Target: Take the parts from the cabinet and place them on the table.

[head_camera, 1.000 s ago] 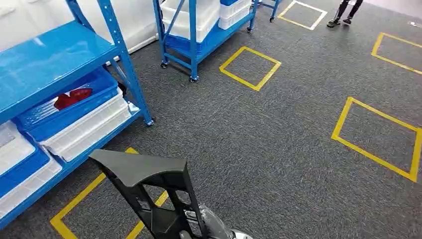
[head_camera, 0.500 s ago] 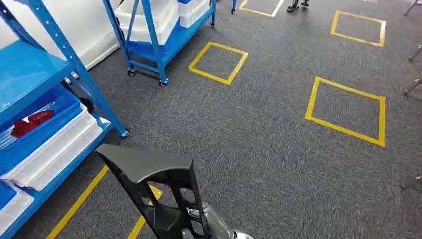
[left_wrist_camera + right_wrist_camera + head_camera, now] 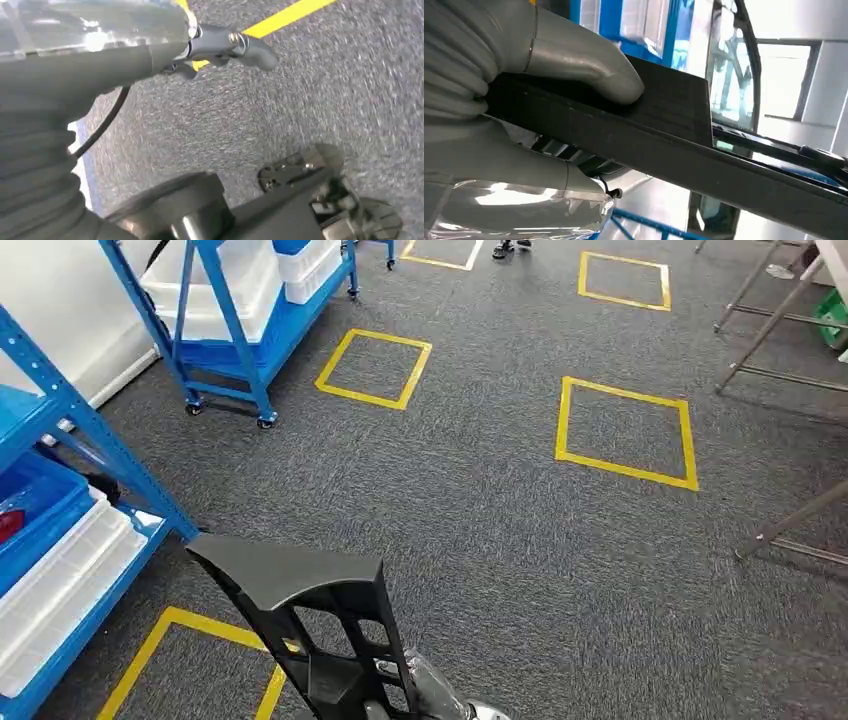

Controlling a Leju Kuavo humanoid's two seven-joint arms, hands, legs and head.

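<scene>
A black plastic part (image 3: pixel 300 605) with a flat top and open ribbed struts stands up at the bottom middle of the head view. My right hand (image 3: pixel 524 75) grips it, with the grey thumb (image 3: pixel 589 70) pressed on the part's flat face (image 3: pixel 674 105). The silver right forearm (image 3: pixel 440 702) shows just behind the part. My left hand (image 3: pixel 225 45) hangs over the grey carpet with its dark fingers (image 3: pixel 255 50) out and nothing in them. The blue cabinet (image 3: pixel 110 455) stands at the left edge, with a red part (image 3: pixel 8 523) in a blue bin.
A blue wheeled cart (image 3: pixel 225 320) with white bins stands at the back left. Metal table legs (image 3: pixel 760 320) come in at the right, with another leg (image 3: pixel 790 520) lower down. Yellow taped squares (image 3: pixel 625 430) mark the carpet. A person's shoes (image 3: pixel 510 248) are at the top.
The whole view has swung right: the cabinet has slid to the left edge and table legs have come in at the right. The black part stays in my right hand.
</scene>
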